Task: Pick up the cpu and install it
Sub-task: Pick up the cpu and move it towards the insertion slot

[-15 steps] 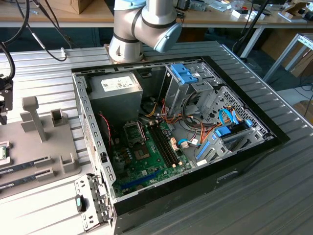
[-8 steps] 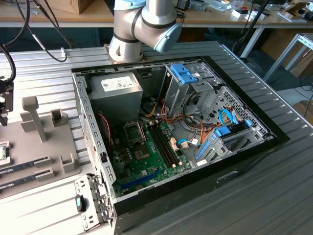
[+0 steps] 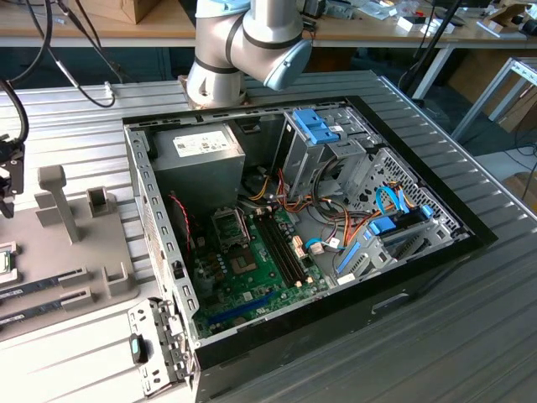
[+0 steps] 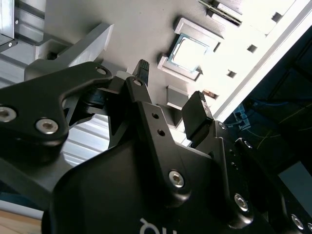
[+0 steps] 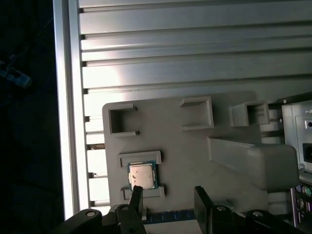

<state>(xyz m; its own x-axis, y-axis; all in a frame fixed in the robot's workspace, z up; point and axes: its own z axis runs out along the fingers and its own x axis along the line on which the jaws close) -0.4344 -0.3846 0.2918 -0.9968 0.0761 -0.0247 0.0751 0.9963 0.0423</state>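
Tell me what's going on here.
A robot arm's gripper hangs above the grey holder tray, its fingers open and holding nothing. The cpu lies in its pocket on that tray, not yet picked up. In the exterior view, the computer case sits open beside the tray, its motherboard exposed.

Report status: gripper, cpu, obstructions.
Gripper open, empty, above the tray. Cpu flat in its tray pocket, not gripped. Nothing on top of it; low pocket walls on two sides.
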